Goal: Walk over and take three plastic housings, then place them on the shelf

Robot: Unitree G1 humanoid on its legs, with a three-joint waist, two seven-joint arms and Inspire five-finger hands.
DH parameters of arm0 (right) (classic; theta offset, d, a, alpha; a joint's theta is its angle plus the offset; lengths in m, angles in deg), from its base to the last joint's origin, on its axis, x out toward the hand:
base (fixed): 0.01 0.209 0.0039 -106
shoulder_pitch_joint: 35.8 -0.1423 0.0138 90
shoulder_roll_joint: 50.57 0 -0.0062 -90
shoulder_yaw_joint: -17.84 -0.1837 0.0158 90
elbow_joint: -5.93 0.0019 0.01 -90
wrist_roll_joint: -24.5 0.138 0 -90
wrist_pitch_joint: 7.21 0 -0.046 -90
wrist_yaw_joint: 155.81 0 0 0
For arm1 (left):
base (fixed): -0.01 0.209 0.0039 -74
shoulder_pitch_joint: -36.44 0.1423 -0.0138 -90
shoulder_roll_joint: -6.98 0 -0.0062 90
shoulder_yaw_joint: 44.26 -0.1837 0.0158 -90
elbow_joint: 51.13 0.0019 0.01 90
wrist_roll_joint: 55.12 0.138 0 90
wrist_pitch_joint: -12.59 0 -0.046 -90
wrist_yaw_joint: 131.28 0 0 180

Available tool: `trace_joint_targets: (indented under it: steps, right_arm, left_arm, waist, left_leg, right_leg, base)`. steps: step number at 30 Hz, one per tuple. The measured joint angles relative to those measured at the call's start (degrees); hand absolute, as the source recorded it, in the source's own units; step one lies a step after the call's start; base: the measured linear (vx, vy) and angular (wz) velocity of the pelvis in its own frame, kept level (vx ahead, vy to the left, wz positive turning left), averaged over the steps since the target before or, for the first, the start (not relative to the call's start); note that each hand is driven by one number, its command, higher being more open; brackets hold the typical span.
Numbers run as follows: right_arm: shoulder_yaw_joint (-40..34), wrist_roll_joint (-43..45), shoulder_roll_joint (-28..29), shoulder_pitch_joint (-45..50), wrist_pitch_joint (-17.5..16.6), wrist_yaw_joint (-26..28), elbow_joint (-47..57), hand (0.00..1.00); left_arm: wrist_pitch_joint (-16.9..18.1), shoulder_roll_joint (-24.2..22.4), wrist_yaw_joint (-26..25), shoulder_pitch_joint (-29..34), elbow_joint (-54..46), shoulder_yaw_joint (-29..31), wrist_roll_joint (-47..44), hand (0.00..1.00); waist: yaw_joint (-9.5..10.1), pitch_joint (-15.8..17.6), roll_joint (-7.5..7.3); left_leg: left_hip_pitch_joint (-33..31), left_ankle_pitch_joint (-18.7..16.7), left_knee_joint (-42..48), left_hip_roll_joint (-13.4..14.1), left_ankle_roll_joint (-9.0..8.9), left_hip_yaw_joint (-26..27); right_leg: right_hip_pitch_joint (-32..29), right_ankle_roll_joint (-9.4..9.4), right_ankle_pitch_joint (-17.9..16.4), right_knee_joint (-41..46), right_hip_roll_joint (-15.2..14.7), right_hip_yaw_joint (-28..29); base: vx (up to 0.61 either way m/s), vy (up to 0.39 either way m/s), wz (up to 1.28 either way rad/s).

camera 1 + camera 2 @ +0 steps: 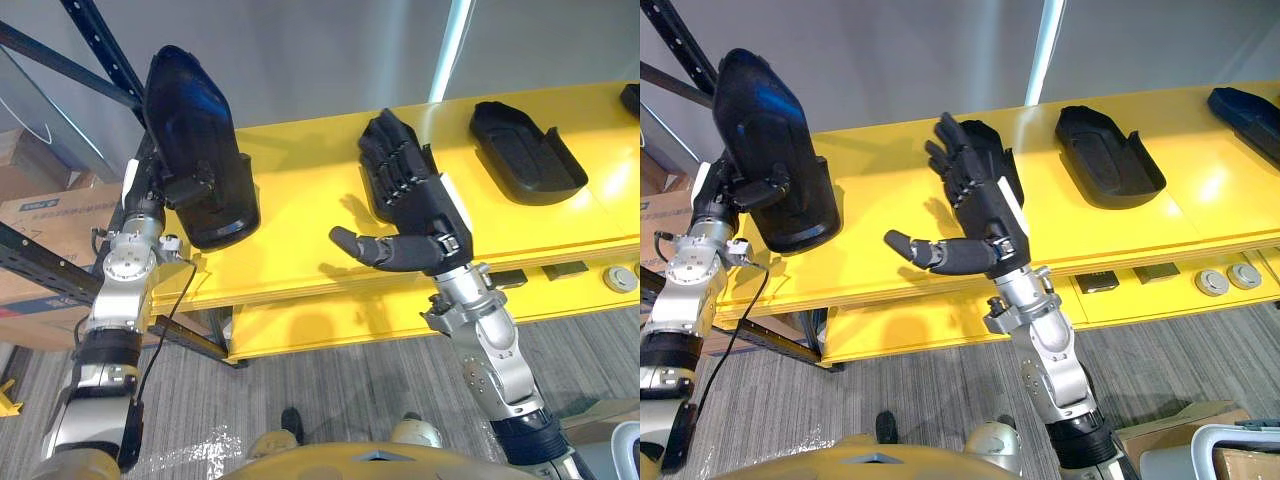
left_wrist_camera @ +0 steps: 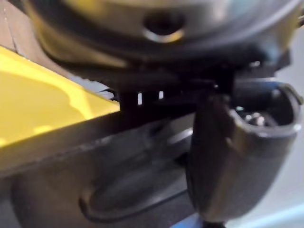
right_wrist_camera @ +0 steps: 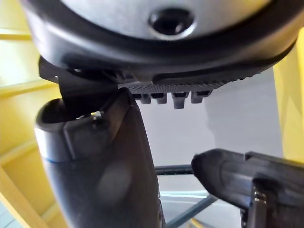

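One black housing (image 1: 195, 120) stands nearly upright over the yellow shelf's (image 1: 300, 225) left end, clasped by the left hand (image 1: 188, 186). A second housing (image 1: 525, 150) lies hollow-up to the right; two more housings lie beyond it.

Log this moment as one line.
left hand: shut on housing at shelf's left end | right hand: open, empty | three more housings lying on shelf

Bright light glares on the yellow shelf (image 1: 1230, 190), where the right hand (image 1: 975, 215) casts a soft shadow.
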Motion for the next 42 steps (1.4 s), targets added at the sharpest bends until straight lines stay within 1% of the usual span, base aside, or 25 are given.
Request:
trace_joint_targets:
  steps: [2,5,7,8,10,14,16,19,20,23,25,27,28,29,30,33,35,40,42]
  right_arm:
    - [0.4,0.8,-0.2,-2.0,1.1,0.1,0.0,1.0]
    - [1.7,3.6,-0.4,-6.0,1.9,0.4,0.0,1.0]
    - [3.0,3.5,-0.4,-8.6,2.1,0.4,0.0,1.0]
    - [4.3,3.5,-0.5,-10.0,2.3,0.4,0.0,1.0]
    - [5.8,3.5,-0.4,-11.1,2.9,0.5,0.1,1.0]
    - [7.0,3.4,-0.6,-11.2,5.4,0.0,0.2,1.0]
    - [7.1,3.3,-0.6,-11.2,6.1,-0.3,0.2,1.0]
    - [7.7,3.4,-0.6,-11.7,6.2,-0.5,0.4,1.0]
    - [7.7,3.4,-0.6,-11.7,6.3,-0.8,1.3,1.0]
    - [7.7,3.4,-0.6,-11.8,6.3,-1.1,3.3,1.0]
    - [7.7,3.5,-0.6,-11.8,6.3,-1.3,3.9,1.0]
    - [8.0,3.5,-0.4,-12.2,6.6,-1.3,4.0,1.0]
    - [8.1,3.5,-0.3,-12.5,7.0,-1.3,4.1,1.0]
    - [8.2,3.5,-0.3,-12.5,7.2,-1.3,4.3,1.0]
    - [8.2,3.5,-0.3,-12.5,7.4,-1.3,4.3,1.0]
    - [8.2,3.5,-0.3,-12.6,7.6,-1.3,4.4,1.0]
    - [8.2,3.5,-0.3,-12.8,7.6,-1.3,4.4,1.0]
    - [8.3,3.4,0.2,-12.9,7.6,-1.4,4.4,1.0]
    - [8.5,3.4,0.2,-12.9,7.6,-1.4,4.4,1.0]
  left_arm:
    - [-0.2,0.7,2.6,-2.0,1.6,-1.1,-1.7,0.0]
    - [-1.2,0.8,3.7,-5.3,4.2,-3.8,-3.7,0.0]
    - [-1.3,0.8,3.7,-7.1,5.8,-4.7,-4.8,0.0]
    - [-1.3,0.8,3.6,-8.3,6.9,-5.3,-5.8,0.0]
    - [-1.3,0.8,3.6,-9.1,7.3,-5.4,-6.0,0.0]
    - [-1.3,0.8,3.2,-11.4,8.3,-5.3,-6.0,0.0]
    - [-1.3,0.8,2.6,-12.7,9.7,-5.1,-6.0,0.0]
    - [-0.9,0.8,0.0,-13.7,11.4,-4.7,-5.9,0.0]
    - [-0.9,0.8,-1.5,-14.7,12.7,-4.5,-5.6,1.0]
    - [-0.9,0.8,-4.3,-15.6,14.7,-3.7,-5.4,1.0]
    - [-1.0,0.8,-5.2,-16.5,15.5,-3.0,-5.4,1.0]
    - [-1.1,0.8,-7.6,-17.9,16.7,-3.0,-3.4,1.0]
    - [-1.2,0.9,-8.7,-18.2,17.5,-3.2,-2.1,1.0]
    - [-2.3,0.9,-9.5,-19.0,19.1,-3.9,-0.9,1.0]
    - [-1.9,0.8,-10.9,-19.3,18.9,-3.4,-0.9,1.0]
    - [-2.5,1.3,-11.9,-20.2,18.9,-4.1,0.4,1.0]
    - [-2.6,1.3,-11.9,-20.9,19.0,-4.2,1.1,1.0]
    - [-2.4,1.3,-12.2,-21.2,18.9,-4.6,1.6,1.0]
    - [-2.3,1.3,-12.3,-21.3,18.9,-4.7,3.7,1.0]
  waist:
    - [0.13,0.1,0.1]
    - [-0.05,0.6,0.75]
    - [-0.14,1.1,1.18]
    - [-0.21,1.6,1.56]
    - [-0.45,2.5,1.9]
    - [-0.67,4.5,2.25]
    - [-0.67,4.9,2.36]
    - [-0.94,5.8,2.34]
    - [-0.97,6.5,2.28]
    - [-1.16,7.7,2.18]
    - [-1.65,7.9,1.88]
    - [-2.09,8.5,1.33]
    - [-2.29,9.1,1.09]
    - [-2.78,10.1,0.98]
    - [-2.89,10.7,0.83]
    - [-2.77,11.5,1.27]
    - [-2.54,11.9,1.3]
    - [-2.54,12.2,0.87]
    - [-2.61,12.3,0.7]
  left_leg:
    - [-0.9,0.5,0.0,0.0,0.03,-0.4]
    - [-2.1,0.6,1.1,0.0,0.03,-1.2]
    - [-2.9,0.9,1.5,-0.1,0.05,-1.4]
    - [-3.6,1.1,1.7,-0.1,0.04,-1.6]
    - [-4.0,1.5,1.9,0.0,-0.05,-1.9]
    - [-4.7,2.5,1.4,0.1,-0.29,-2.5]
    - [-5.1,2.9,1.0,0.1,-0.42,-2.4]
    - [-5.5,3.1,1.1,0.2,-0.46,-1.9]
    - [-5.6,3.2,1.0,0.2,-0.52,-1.5]
    - [-5.6,3.2,1.0,0.2,-0.53,-0.7]
    - [-6.1,3.3,1.0,0.3,-0.6,-0.6]
    - [-6.5,3.4,1.1,0.3,-0.61,0.0]
    - [-6.5,3.4,1.1,0.3,-0.61,0.4]
    - [-6.6,3.4,1.1,0.3,-0.6,0.5]
    - [-6.8,3.4,1.1,0.3,-0.61,0.8]
    - [-6.8,3.4,1.1,0.2,-0.65,1.1]
    - [-6.8,3.4,1.1,0.2,-0.67,1.1]
    - [-6.8,3.3,1.3,0.2,-0.7,1.1]
    - [-6.7,3.3,1.4,0.2,-0.68,1.1]
  right_leg:
    - [-1.2,-0.23,-0.2,0.9,-0.1,0.0]
    - [-2.3,-0.98,-0.9,2.9,-0.5,0.0]
    - [-3.7,-0.93,-1.5,4.5,-0.8,0.2]
    - [-4.6,-1.27,-2.2,5.7,-1.0,0.3]
    - [-5.5,-0.85,-3.1,7.2,-1.2,0.4]
    - [-7.5,-1.04,-4.3,10.0,-1.5,0.5]
    - [-8.5,-1.03,-4.4,10.8,-1.6,0.8]
    - [-9.7,-1.2,-4.5,11.6,-1.6,1.6]
    - [-10.2,-1.25,-4.4,12.1,-1.5,2.1]
    - [-11.2,-1.5,-4.3,12.5,-1.4,3.1]
    - [-11.8,-1.52,-4.3,12.6,-1.3,3.3]
    - [-12.8,-1.54,-4.2,12.8,-1.1,4.2]
    - [-13.1,-1.52,-4.2,13.0,-1.1,4.7]
    - [-13.3,-1.26,-4.0,12.9,-1.1,4.8]
    - [-13.7,-1.25,-4.0,13.1,-1.0,5.1]
    - [-13.9,-1.24,-3.8,13.3,-0.9,5.4]
    - [-13.9,-1.25,-3.8,13.3,-0.9,5.4]
    - [-13.6,-1.34,-3.9,13.3,-0.9,5.3]
    - [-13.5,-1.39,-4.0,13.3,-0.9,5.3]
  base:
    - [-0.03,0.001,0.08]
    - [-0.05,0.001,0.12]
    - [-0.09,-0.008,0.07]
    - [-0.11,-0.023,0.05]
    - [-0.09,-0.028,0.07]
    - [-0.07,-0.027,0.06]
    - [-0.05,-0.014,-0.03]
    - [-0.03,-0.008,-0.09]
    - [-0.03,-0.011,-0.11]
    - [-0.02,-0.009,-0.15]
    - [-0.01,-0.012,-0.05]
    - [0.0,-0.016,-0.12]
    - [0.0,-0.011,-0.15]
    - [0.0,-0.01,-0.13]
    - [0.01,-0.011,-0.07]
    - [0.05,-0.02,-0.05]
    - [0.04,-0.017,0.01]
    - [0.0,0.0,0.0]
    - [0.0,0.0,0.0]
